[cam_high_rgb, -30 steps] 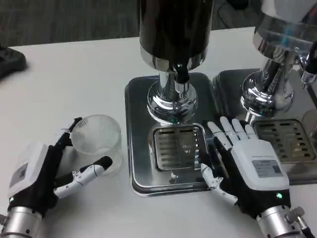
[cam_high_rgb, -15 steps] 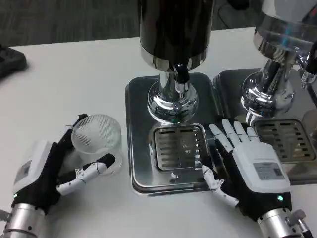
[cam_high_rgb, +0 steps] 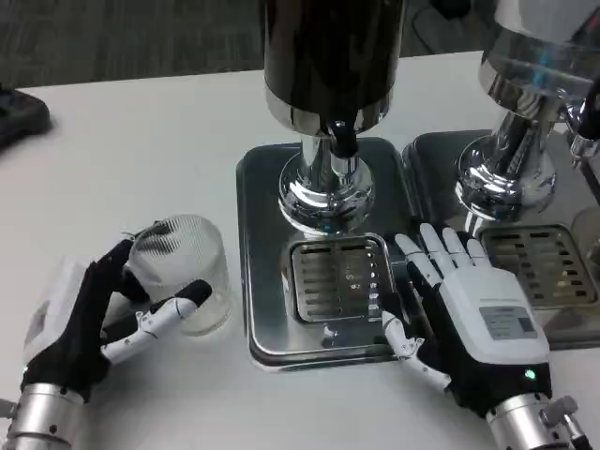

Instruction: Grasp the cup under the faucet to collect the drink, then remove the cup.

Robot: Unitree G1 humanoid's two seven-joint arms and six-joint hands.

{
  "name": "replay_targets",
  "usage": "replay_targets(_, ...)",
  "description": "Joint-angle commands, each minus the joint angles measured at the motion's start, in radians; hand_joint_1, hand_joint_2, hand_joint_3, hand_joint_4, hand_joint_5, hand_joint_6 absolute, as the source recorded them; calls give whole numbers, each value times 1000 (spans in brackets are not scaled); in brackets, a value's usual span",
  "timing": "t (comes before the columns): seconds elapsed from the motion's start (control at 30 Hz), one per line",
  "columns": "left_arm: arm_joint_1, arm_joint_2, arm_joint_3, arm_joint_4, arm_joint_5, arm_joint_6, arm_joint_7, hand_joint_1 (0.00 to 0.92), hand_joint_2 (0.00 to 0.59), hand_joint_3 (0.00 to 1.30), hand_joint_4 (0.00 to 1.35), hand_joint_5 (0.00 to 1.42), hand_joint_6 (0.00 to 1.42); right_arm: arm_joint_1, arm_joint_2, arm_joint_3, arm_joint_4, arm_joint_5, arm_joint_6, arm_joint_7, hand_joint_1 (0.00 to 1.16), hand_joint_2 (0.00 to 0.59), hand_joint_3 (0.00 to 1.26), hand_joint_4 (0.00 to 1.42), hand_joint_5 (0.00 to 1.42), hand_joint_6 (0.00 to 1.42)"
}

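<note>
Left hand (cam_high_rgb: 89,314) fingers wrapped around clear cup (cam_high_rgb: 186,272), cup tilted on table (cam_high_rgb: 122,159). Right hand (cam_high_rgb: 469,314) released, fingers spread flat on drip tray (cam_high_rgb: 258,234) edge, below faucet (cam_high_rgb: 344,139).

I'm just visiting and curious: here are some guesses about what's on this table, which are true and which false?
1. The clear ribbed cup stands on the white table, left of the metal drip tray. True.
2. The left hand is wrapped around the cup. True.
3. The cup sits under the faucet. False: the drain grate below it is bare.
4. The right hand holds a cup. False: it lies flat and open at the tray's right edge.
</note>
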Motion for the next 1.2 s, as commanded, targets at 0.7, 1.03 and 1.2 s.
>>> replay_targets(0.7,-50,-5,8,-42,112,-57,222,451,144,425,481,758,777,8,2,-3,-19,-5,8,-15,181,505,123,0,0,0)
replay_targets(1.03,-140,-34,-65,-14,146,-61,182,449,144,425,489,758,794,43,1,-20,-67,-20,40,-43,181,505,123,0,0,0)
replay_targets(1.2,-150,-42,-97,-17,167,-62,172,446,142,425,488,758,796,43,1,-23,-68,-24,55,-41,181,505,123,0,0,0)
